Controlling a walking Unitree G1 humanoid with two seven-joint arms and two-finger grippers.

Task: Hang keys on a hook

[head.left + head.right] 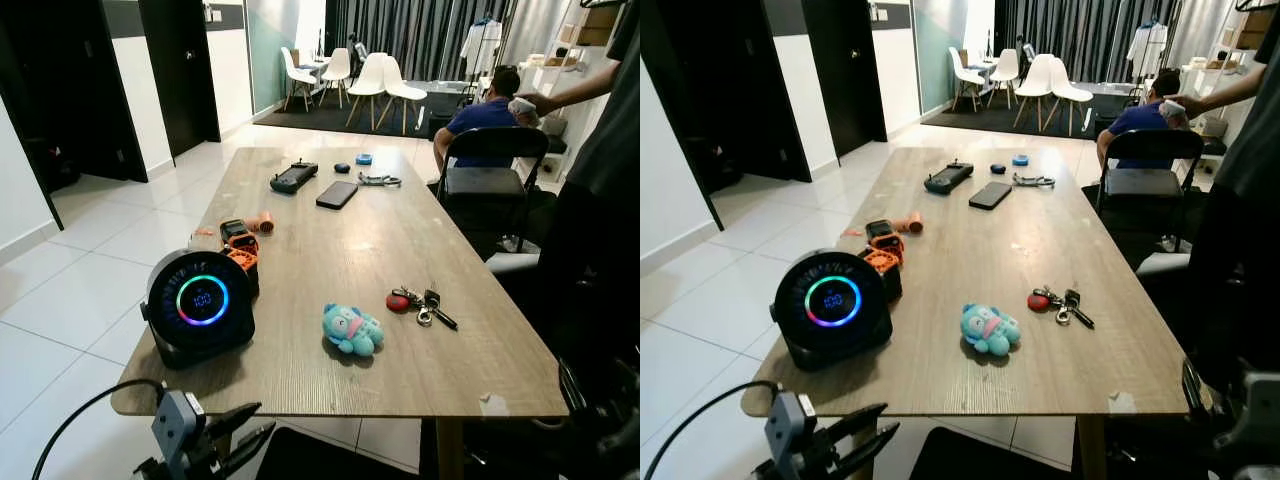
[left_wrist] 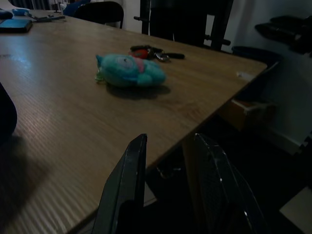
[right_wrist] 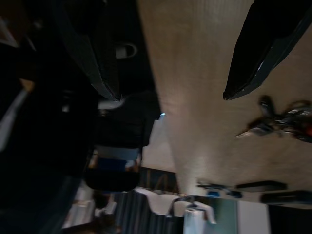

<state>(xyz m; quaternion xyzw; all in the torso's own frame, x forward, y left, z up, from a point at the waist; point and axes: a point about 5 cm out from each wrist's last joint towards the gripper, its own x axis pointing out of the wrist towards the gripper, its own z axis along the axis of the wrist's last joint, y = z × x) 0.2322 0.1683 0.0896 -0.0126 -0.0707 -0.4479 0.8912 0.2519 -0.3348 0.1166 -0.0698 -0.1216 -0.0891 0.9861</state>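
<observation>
I see long wooden table [image 1: 970, 375]. Keys [image 1: 1060, 303] with red fob lie near right edge, blue plush toy [image 1: 989, 329] just left of them. Round black speaker [image 1: 832, 306] with glowing ring at left corner. Left gripper [image 1: 855, 436] low at near edge, fingers slightly parted. Black phone [image 1: 990, 195], controller [image 1: 947, 177] farther back. Person seated beyond table

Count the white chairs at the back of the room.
4 white moulded chairs, grouped around a far table beyond the long wooden table: one far left, one beside it, a third, and the rightmost. More may be hidden behind them.
</observation>
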